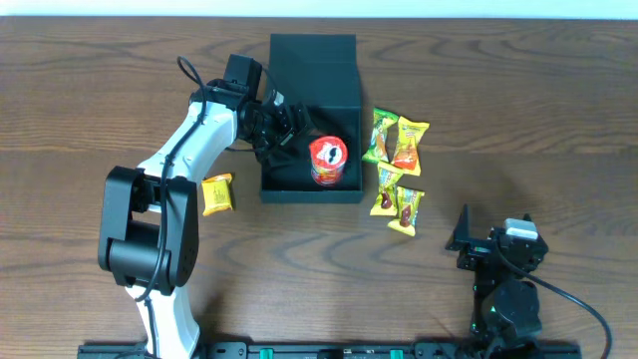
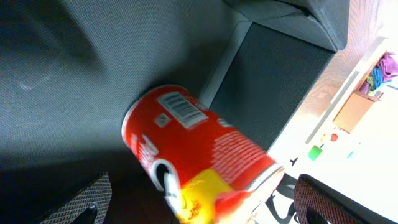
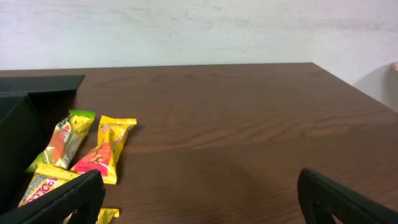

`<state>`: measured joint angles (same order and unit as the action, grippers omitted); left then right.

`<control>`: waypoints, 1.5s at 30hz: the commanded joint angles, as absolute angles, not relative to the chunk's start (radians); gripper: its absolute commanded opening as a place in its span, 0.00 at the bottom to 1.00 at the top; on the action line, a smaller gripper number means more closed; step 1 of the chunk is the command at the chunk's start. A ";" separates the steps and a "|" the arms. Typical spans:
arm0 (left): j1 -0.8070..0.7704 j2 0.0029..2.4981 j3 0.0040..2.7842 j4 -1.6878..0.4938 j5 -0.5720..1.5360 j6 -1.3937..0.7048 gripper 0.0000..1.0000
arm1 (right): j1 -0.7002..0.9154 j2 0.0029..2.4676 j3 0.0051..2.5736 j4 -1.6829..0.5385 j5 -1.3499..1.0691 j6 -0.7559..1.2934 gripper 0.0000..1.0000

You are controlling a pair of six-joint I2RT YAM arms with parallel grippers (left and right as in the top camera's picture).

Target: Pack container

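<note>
**Left gripper reaching into the open dark, matte square container, fingers spread beside a small red cylindrical can.**

The container sits on the brown wooden table with its hinged flap lid laid back on its far side. The can is inside it, against the near wall toward the right corner, and looks upright from overhead. In the left wrist view the gripper's two mesh-patterned fingers stand wide apart with the can between and ahead of them; whether they touch it cannot be told. Four yellow and green snack packets lie just right of the container, and one yellow packet lies just left of it. The right gripper is over the table, well to the container's right and nearer than it, its fingers also spread wide.
</note>
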<state>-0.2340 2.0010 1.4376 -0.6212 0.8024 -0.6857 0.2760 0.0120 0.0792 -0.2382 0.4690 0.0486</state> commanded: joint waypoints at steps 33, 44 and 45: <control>-0.618 2.032 1.917 -0.942 -0.060 -0.066 0.95 | 0.273 0.009 0.080 -0.246 0.482 0.051 0.99; -0.631 2.041 1.839 -0.966 -0.114 0.148 1.00 | 0.273 0.009 0.080 -0.246 0.482 0.051 0.99; -0.631 2.041 1.830 -0.964 -0.114 0.155 0.99 | 0.273 0.009 0.080 -0.246 0.482 0.051 0.99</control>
